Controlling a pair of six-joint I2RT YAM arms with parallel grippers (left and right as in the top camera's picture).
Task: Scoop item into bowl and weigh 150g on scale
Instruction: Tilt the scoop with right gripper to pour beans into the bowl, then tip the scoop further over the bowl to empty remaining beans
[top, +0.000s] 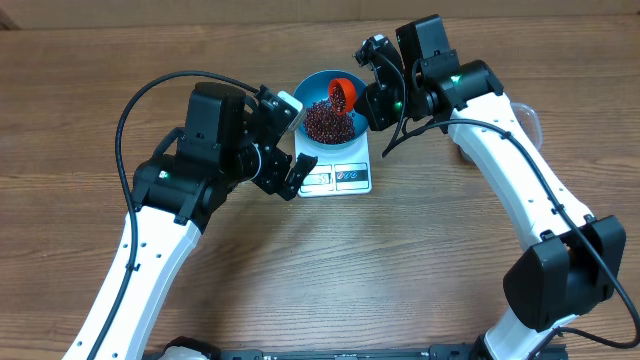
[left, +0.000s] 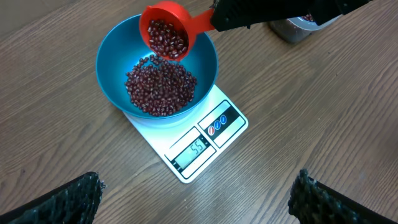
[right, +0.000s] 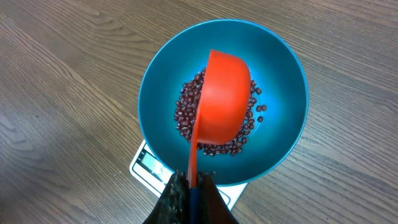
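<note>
A blue bowl (top: 312, 82) sits on the white scale (top: 338, 178), with a heap of dark red beans (top: 326, 122) inside. My right gripper (top: 368, 96) is shut on the handle of a red scoop (top: 343, 93). The scoop is tipped over the bowl, and the left wrist view shows beans in its cup (left: 165, 28) above the heap (left: 160, 87). From the right wrist, the scoop's back (right: 221, 99) covers part of the beans (right: 186, 112), and the fingers (right: 180, 193) clamp the handle. My left gripper (top: 292, 140) hovers open and empty beside the scale's (left: 199, 146) display end.
A container (left: 295, 28) with more beans stands on the wood table right of the bowl, partly hidden by my right arm. It shows as a clear tub (top: 525, 120) behind that arm in the overhead view.
</note>
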